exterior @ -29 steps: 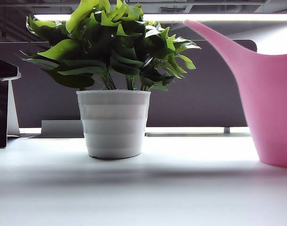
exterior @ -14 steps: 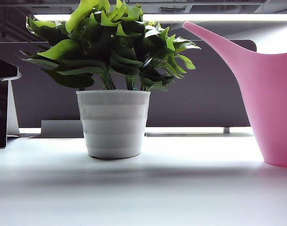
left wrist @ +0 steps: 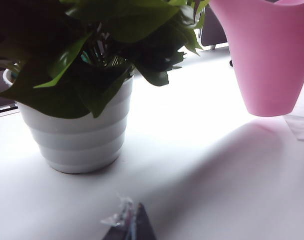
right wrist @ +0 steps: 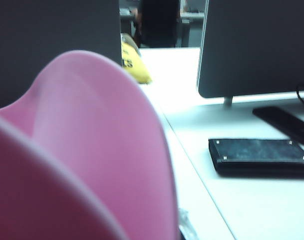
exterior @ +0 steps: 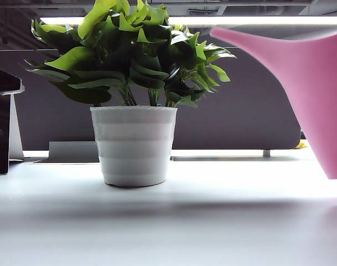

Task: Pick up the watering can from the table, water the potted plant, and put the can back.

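One smooth pink watering can [exterior: 317,94] aloft, ribbed white potted plant [exterior: 134,145] — grippers unseen

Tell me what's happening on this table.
The pink watering can is lifted clear of the white table, spout aimed toward the potted plant; its tip sits beside the leaves, and no water shows. The right arm seems to be carrying it, but its gripper isn't visible. The left gripper sits low near the pot, idle.
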Available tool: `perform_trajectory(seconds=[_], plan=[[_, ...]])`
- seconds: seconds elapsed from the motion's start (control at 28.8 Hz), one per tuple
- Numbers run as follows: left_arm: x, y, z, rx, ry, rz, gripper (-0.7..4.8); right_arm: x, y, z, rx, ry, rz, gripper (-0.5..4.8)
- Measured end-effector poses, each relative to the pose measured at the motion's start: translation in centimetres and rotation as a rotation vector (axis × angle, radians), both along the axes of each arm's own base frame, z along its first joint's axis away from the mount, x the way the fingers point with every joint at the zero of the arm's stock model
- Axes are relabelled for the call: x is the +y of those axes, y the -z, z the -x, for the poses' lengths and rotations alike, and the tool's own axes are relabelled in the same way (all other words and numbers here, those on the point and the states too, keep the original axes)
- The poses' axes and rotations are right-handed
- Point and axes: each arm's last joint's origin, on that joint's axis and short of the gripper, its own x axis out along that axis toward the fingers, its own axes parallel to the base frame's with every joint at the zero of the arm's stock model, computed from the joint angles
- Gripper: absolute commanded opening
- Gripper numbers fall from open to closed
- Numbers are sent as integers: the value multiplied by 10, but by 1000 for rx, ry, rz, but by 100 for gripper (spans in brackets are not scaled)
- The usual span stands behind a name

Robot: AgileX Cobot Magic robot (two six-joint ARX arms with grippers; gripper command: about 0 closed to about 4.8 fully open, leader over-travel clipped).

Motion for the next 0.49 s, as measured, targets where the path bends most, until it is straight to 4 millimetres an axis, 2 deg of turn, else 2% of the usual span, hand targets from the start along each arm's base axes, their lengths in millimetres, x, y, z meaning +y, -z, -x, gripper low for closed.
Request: perform_trajectory(seconds=[0.35, 0.49], plan=[[0, 0, 0, 0, -2, 0, -5, 3, -47, 29, -44, -2, 20, -1], [0, 0, 0, 0, -6, 0, -5, 6, -56, 45, 2, -16, 29, -2]])
